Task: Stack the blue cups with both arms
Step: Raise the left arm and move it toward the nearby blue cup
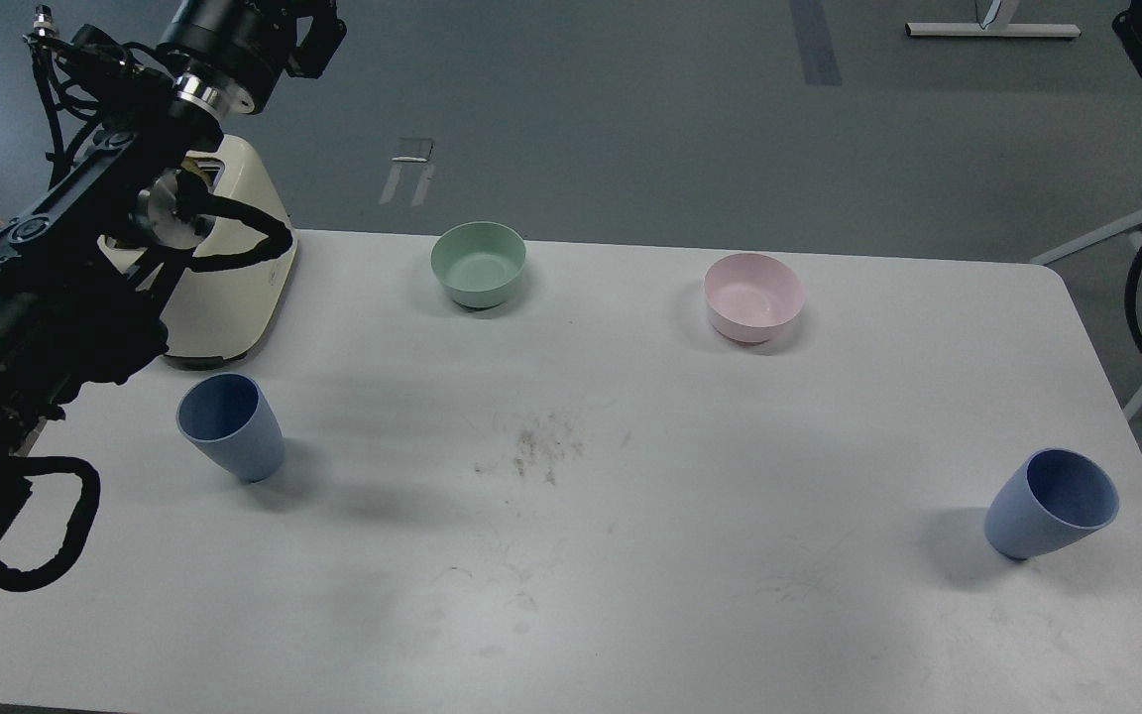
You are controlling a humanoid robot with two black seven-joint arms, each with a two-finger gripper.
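right blue cup [1052, 506] upright, front-right of pink bowl [753, 297] | left blue cup [231, 426] upright, front-left of pink bowl, just before toaster [234, 288] | left gripper [318, 35] raised beyond left cup, well apart, finger state unclear | right gripper out of frame

Table [630, 595]: smooth white top, faint sheen, marked with fine scuffs and a patch of brownish specks near the centre. Left blue cup [231, 426] and right blue cup [1052, 518]: matt, dusty finish, plastic-like, no gloss. Green bowl [478, 263] and pink bowl [753, 297]: same matt look, with a soft sheen inside. Toaster [234, 288]: cream casing, smooth and glossy. Left arm [85, 228]: matt black housing, bright polished metal rings, black rubbery cables. Floor [630, 119]: grey, smooth, dull sheen.
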